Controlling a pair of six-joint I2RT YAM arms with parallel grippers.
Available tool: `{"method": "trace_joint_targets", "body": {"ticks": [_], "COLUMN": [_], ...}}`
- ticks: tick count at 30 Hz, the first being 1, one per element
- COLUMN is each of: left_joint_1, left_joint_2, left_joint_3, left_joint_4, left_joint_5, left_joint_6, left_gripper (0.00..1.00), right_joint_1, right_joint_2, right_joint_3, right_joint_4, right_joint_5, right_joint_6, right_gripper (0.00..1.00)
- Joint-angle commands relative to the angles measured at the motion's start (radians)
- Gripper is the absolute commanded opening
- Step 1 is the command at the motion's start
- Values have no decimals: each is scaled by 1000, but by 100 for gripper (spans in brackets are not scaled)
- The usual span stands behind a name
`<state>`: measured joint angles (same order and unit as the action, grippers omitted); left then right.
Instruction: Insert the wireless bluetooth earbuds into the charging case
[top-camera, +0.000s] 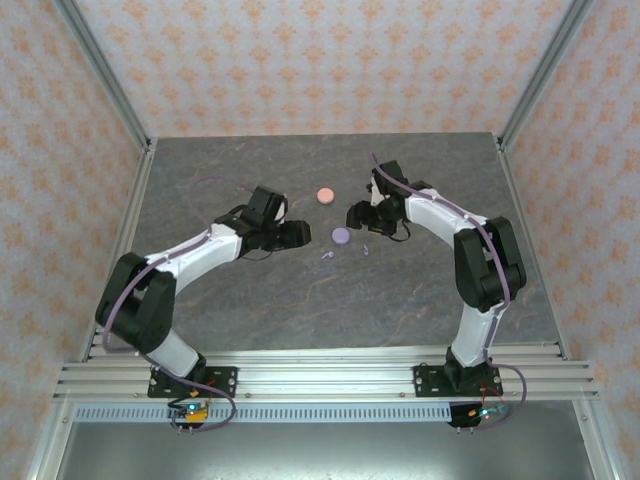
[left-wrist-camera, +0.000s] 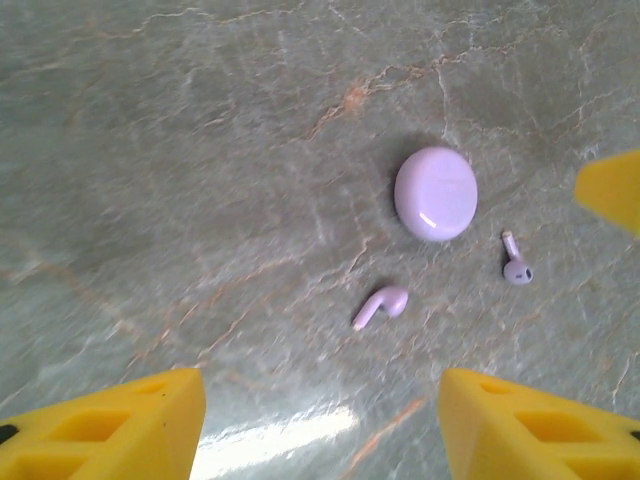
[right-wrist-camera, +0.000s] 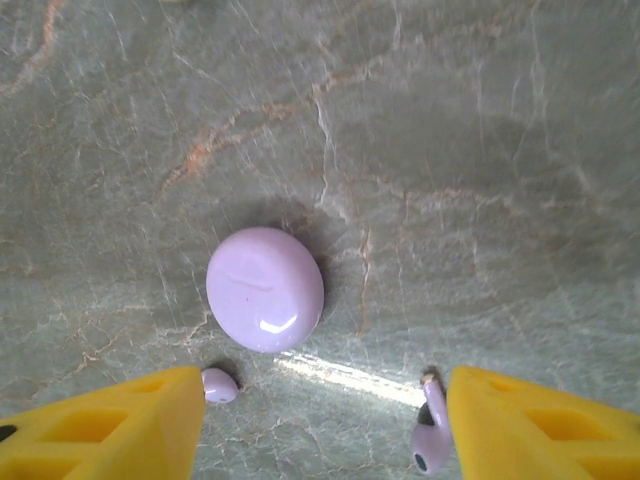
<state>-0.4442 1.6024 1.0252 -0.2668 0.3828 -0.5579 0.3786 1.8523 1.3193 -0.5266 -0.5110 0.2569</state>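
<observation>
My two arms reach out from the near edge of the dark marbled table (top-camera: 250, 310) and bend in toward each other over its middle. My left gripper (left-wrist-camera: 320, 430) hangs above bare table, its yellow plastic fingers (left-wrist-camera: 110, 430) spread wide with nothing between them. My right gripper (right-wrist-camera: 322, 430) is parted the same way and grips nothing.

Nearest to me lie two tiny curved pieces of lilac plastic, each with a short stem, flat on the table and outside any case. The first lilac earbud (left-wrist-camera: 381, 306) lies ahead of my left gripper. Its long axis runs on a slant, the stem pointing back toward my left fingers and the rounded head toward the case. The second lilac earbud (left-wrist-camera: 516, 262) lies apart from it, off to one side, its stem pointing away from my left wrist and its head nearer. At my right wrist it sits just beside the inner edge of one finger; I cannot tell if they touch.

Just beyond them, between my two grippers, sits the round glossy lilac charging case (right-wrist-camera: 265, 289), closed. Farther back, well apart, is a round salmon-pink case (top-camera: 324, 195)
</observation>
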Motion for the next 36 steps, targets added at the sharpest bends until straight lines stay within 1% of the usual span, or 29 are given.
{"method": "trace_joint_targets", "body": {"ticks": [1, 6, 14, 18, 24, 36], "left_joint_1": [2, 1, -7, -9, -16, -22], "left_joint_2": [67, 179, 272, 301, 361, 413], "left_joint_3": [68, 127, 163, 170, 190, 210], "left_joint_4": [77, 108, 175, 205, 220, 267], "left_joint_5": [54, 81, 148, 173, 185, 220], "left_joint_6": [-33, -54, -83, -100, -118, -146], "left_gripper": [64, 64, 59, 55, 51, 48], "right_joint_1": [-5, -12, -23, -28, -34, -37], "right_joint_2": [-9, 18, 82, 93, 101, 137], "right_joint_3": [-18, -7, 19, 14, 5, 2], "right_joint_4": [63, 66, 52, 80, 103, 132], "right_joint_5": [-62, -66, -99, -133, -154, -204], "right_joint_6": [79, 122, 144, 151, 156, 162], "right_gripper": [65, 60, 40, 36, 33, 28]}}
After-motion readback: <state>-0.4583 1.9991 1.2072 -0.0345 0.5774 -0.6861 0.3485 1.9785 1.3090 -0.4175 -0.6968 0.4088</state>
